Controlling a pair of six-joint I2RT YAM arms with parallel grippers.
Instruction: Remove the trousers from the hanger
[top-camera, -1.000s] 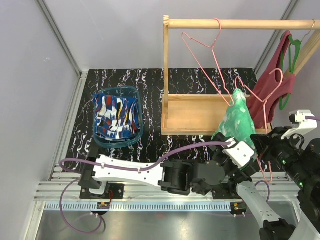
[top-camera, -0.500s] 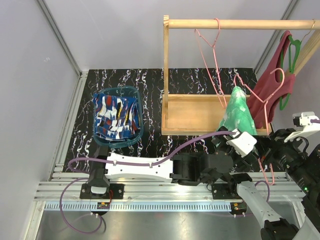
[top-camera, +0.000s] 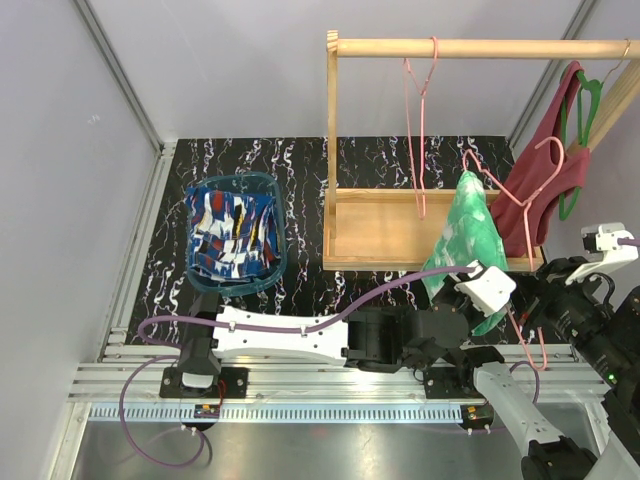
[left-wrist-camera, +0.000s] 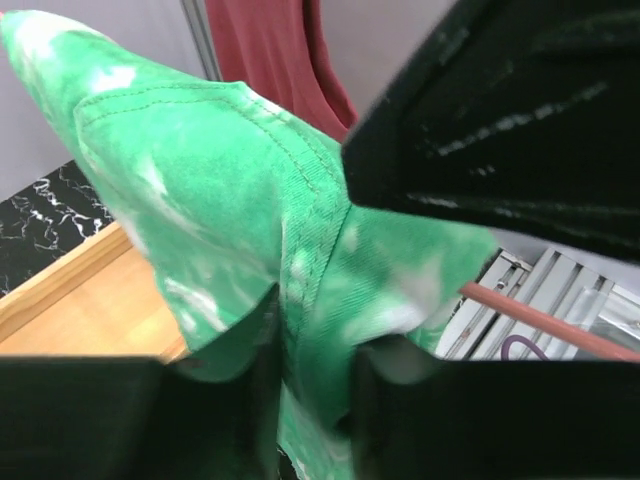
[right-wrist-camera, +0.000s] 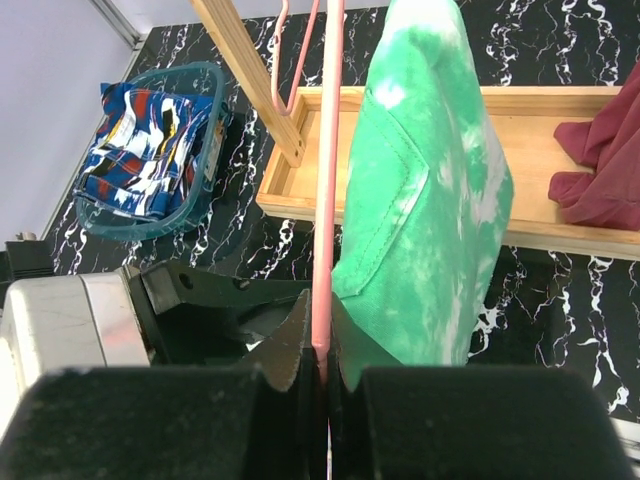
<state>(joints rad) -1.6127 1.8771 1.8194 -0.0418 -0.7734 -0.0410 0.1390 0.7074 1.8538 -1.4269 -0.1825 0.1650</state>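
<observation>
Surface: a black tabletop with white marbling (top-camera: 300, 165), enclosed by plain grey walls. A light wooden clothes rack (top-camera: 480, 47) is stood on it at the right, with a shallow wooden tray (top-camera: 385, 232) as its base.

One thin pink wire hanger (top-camera: 418, 140) is hung bare on the rail. A maroon sleeveless top (top-camera: 545, 175) is hung at the far right of the rail on a green hanger (top-camera: 583, 108).

A second pink wire hanger (right-wrist-camera: 327, 150) is held off the rail, in front of the tray. The right gripper (right-wrist-camera: 320, 365) is closed on its wire, and the jaws are pinched tight around it.

The green trousers mottled with white (top-camera: 462, 235) are suspended just beside this wire. Their upper end is against the hanger and their lower end is well in front of the tray. Whether the cloth is draped over the wire cannot be told.

The left gripper (left-wrist-camera: 315, 360) is closing on the lower part of the green cloth. A fold is seen between its two fingers in the left wrist view.

The blue trousers with white, red and yellow patches (top-camera: 230, 232) are lain folded inside a teal plastic basket (top-camera: 232, 180). The basket is at the left of the table, well apart from the rack
</observation>
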